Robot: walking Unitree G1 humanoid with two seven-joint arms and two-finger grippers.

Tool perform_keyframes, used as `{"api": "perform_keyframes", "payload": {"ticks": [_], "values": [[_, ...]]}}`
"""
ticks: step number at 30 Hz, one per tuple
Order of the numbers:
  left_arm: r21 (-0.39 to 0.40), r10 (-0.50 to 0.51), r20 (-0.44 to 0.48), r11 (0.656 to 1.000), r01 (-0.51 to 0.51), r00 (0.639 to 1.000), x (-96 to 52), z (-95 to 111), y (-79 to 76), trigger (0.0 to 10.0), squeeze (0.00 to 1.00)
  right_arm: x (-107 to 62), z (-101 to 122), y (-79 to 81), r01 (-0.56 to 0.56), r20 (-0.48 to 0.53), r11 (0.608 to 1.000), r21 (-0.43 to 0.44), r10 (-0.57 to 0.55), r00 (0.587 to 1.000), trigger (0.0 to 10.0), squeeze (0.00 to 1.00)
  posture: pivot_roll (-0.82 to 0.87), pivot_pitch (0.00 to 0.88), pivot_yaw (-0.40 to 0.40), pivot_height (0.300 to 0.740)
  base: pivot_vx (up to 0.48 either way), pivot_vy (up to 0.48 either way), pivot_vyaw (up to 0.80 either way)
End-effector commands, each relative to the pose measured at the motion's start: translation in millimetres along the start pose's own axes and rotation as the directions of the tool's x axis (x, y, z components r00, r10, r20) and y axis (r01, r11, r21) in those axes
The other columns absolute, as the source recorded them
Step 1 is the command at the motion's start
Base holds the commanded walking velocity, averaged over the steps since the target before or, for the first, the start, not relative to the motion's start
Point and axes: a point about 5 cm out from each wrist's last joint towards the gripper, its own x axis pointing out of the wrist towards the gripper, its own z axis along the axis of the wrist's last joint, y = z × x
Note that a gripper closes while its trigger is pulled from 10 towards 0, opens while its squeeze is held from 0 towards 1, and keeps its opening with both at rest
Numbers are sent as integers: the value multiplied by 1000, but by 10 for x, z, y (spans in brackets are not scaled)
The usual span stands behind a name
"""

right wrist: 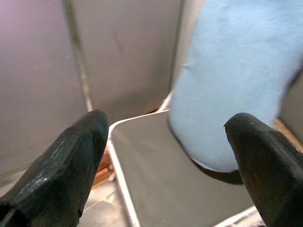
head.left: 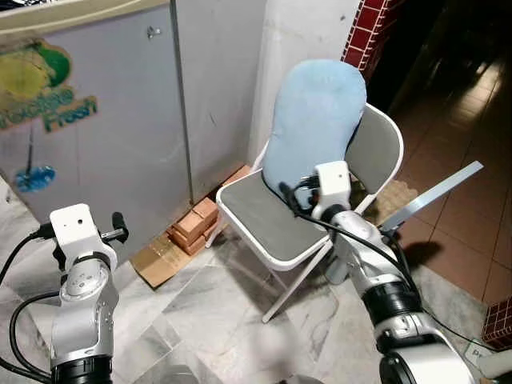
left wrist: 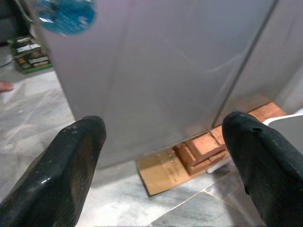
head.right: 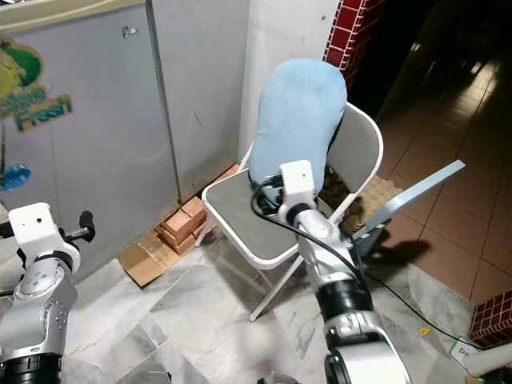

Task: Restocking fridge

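Note:
The grey fridge [head.left: 104,136] stands at the left with its doors closed; a green "Fresh" sticker [head.left: 48,88] is on the front. My left gripper [left wrist: 163,151] is raised at the lower left, facing the bottom of the fridge door, open with nothing between its black fingers [left wrist: 71,165]. My right gripper [right wrist: 165,156] is open too and hovers over the seat of a folding chair [head.left: 264,216]. A light blue cushion [head.left: 316,120] leans on the chair's backrest, just beyond that gripper. No item to stock is held.
Red bricks [head.left: 196,224] and a flat piece of cardboard [head.left: 160,260] lie on the marble floor [head.left: 208,312] at the fridge's foot, beside the chair leg. A grey strip [head.left: 432,196] leans at the right. Red tiled wall [head.left: 368,32] and a dark floor lie beyond.

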Motion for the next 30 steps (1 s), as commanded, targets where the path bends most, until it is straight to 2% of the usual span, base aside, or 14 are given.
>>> {"api": "perform_keyframes", "payload": {"ticks": [1, 6, 10, 13, 15, 19, 21, 27, 30], "values": [[9, -22, 14, 1000, 22, 1000, -23, -5, -61, 10000, 0, -38, 63, -74, 44, 44, 999, 16, -45, 998, 10000, 0, 73, 0, -55, 740, 0, 0, 0], [39, -97, 55, 995, 95, 994, -57, 1, -219, 10000, 0, -164, -5, -195, 136, 55, 990, 29, -138, 989, 10000, 0, 64, 0, -51, 740, 0, 358, 0], [56, -120, 85, 992, 115, 989, -79, 31, -280, 10000, 0, -257, -20, -264, 193, 65, 980, 35, -195, 979, 10000, 0, 61, 0, -50, 740, 0, 480, 0], [69, -129, 98, 990, 122, 987, -95, 42, -291, 10000, 0, -294, -6, -285, 203, 82, 978, 41, -206, 975, 10000, 0, 61, 0, -51, 740, 0, 480, 0], [91, -175, 128, 982, 164, 976, -164, 24, -328, 10000, 0, -404, 10, -294, 189, 128, 980, 62, -196, 972, 10000, 0, 62, 0, -51, 740, 0, 480, 0], [117, -200, 124, 975, 186, 972, -201, -29, -339, 10000, 0, -458, -20, -275, 166, 125, 985, 41, -170, 977, 10000, 0, 59, 0, -52, 740, 0, 480, 0], [97, -233, 119, 970, 222, 965, -242, -58, -356, 10000, 0, -532, -48, -253, 134, 134, 989, 59, -141, 981, 10000, 0, 61, 0, -53, 740, 0, 480, 0], [81, -281, 136, 959, 272, 950, -262, -39, -411, 10000, 0, -608, -51, -283, 168, 143, 985, 43, -172, 975, 10000, 0, 67, 0, -59, 740, 0, 480, 0], [97, -338, 168, 941, 325, 926, -301, 20, -487, 10000, 0, -675, -42, -342, 198, 147, 979, 42, -202, 968, 10000, 0, 68, 0, -60, 740, 0, 480, 0]]}}
